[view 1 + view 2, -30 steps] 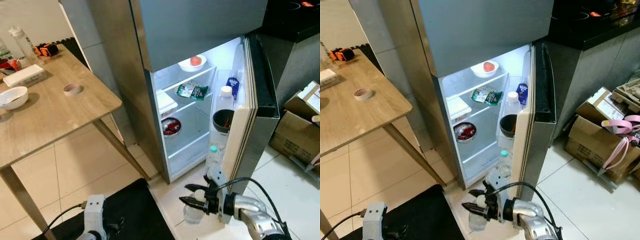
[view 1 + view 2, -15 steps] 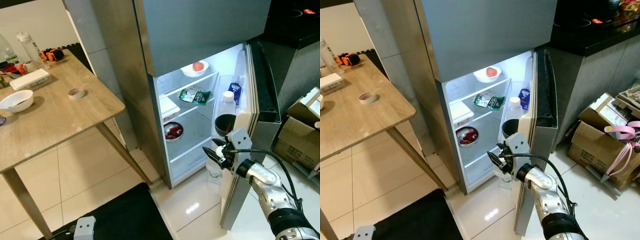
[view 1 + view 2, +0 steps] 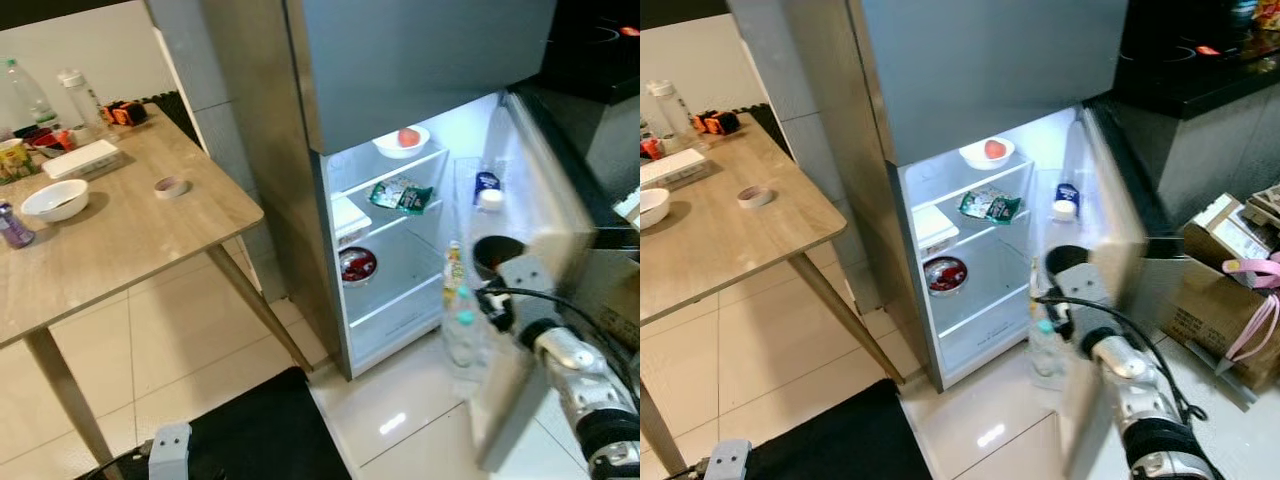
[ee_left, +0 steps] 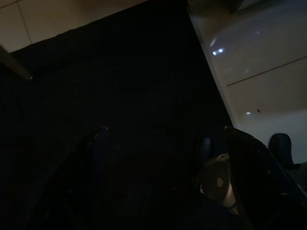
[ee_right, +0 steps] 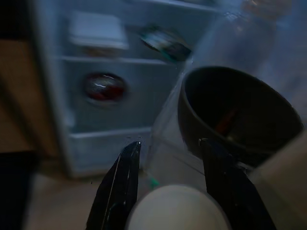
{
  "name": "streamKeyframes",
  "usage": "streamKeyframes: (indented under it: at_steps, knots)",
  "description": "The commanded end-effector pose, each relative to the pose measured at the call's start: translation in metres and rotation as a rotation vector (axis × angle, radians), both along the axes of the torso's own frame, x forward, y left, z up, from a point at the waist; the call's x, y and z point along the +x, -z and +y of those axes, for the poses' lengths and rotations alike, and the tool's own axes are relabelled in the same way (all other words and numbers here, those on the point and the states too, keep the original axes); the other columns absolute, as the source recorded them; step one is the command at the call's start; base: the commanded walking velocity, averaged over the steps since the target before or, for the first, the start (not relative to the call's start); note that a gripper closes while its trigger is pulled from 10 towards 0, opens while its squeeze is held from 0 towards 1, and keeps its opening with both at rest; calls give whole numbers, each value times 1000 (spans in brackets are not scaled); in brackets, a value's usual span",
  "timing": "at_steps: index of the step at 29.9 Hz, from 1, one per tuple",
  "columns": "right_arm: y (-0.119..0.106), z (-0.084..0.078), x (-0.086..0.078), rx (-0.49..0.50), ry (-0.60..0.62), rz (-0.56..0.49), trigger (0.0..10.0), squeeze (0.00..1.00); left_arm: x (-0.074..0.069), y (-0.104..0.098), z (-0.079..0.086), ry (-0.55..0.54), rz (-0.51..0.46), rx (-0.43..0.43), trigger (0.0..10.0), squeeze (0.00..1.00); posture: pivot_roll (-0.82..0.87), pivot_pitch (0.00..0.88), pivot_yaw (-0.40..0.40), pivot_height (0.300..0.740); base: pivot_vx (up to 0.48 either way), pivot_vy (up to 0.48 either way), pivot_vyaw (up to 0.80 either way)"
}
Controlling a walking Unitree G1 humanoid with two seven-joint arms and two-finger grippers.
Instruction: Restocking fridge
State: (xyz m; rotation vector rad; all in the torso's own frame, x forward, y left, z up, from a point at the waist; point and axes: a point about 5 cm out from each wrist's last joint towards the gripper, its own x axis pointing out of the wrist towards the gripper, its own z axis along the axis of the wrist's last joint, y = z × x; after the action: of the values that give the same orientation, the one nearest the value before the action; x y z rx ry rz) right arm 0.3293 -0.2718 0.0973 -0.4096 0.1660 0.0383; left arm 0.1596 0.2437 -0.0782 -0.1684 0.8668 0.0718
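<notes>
Right gripper (image 5: 168,191) holds a bottle (image 3: 462,325) before the door shelf; bowl (image 5: 235,115) just beyond, fridge (image 3: 400,240) shelves left.

Wooden table (image 3: 120,240) bears a white bowl (image 3: 55,199) and tape roll (image 3: 170,186)

We are finding no text, brand, number or sign that we can read. The blue carton (image 3: 487,183) in the fridge door and the green packet (image 3: 400,195) on the shelf are showing print, but it is too small and blurred.
</notes>
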Motion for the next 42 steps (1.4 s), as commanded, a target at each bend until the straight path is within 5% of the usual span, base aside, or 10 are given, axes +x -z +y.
streamKeyframes:
  at_steps: [1, 4, 8, 18, 22, 23, 29, 31, 34, 42]
  knots:
    - [-33, -22, 8, -48, 117, -135, 10000, 0, 1, 1, -5, 6, 8, -5, 10000, 0, -128, 2, 80, 740, 0, 0, 0]
    - [-36, -47, 1, -73, 230, -132, 10000, 0, 1, 2, -7, 0, 8, -10, 10000, 0, -133, 0, 78, 740, 0, 0, 0]
    - [-31, -47, 0, -49, 211, -103, 10000, 0, 0, 3, -8, -1, 12, -11, 10000, 0, -135, 0, 77, 740, 0, 0, 0]
    - [56, 1, -29, 129, 54, 219, 10000, 0, -1, 5, -15, 6, 21, -23, 10000, 0, -132, 0, 64, 740, 0, 0, 0]
    - [107, 21, -65, 171, 64, 426, 10000, 0, 0, 5, -18, 11, 17, -28, 10000, 0, -130, 0, 58, 740, 0, 0, 0]
    - [136, 31, -95, 188, 79, 567, 10000, 0, 0, 5, -18, 11, 17, -31, 10000, 0, -127, 0, 54, 740, 0, 0, 0]
    - [167, 42, -139, 215, 112, 744, 10000, 0, 0, 6, -18, -3, 20, -50, 10000, 0, -126, 0, 45, 740, 0, 0, 0]
    - [167, 42, -139, 215, 112, 744, 10000, 0, 0, 6, -18, -3, 20, -50, 10000, 0, -126, 0, 45, 740, 0, 0, 0]
    - [195, 52, -194, 208, 134, 953, 10000, 0, -5, 9, -22, -32, 41, -82, 10000, 0, -119, 0, 28, 740, 0, 0, 0]
    - [198, 60, -199, 53, -7, 1008, 10000, 0, -7, 12, -34, -56, 52, -104, 10000, 0, -122, 0, -3, 740, 0, 0, 0]
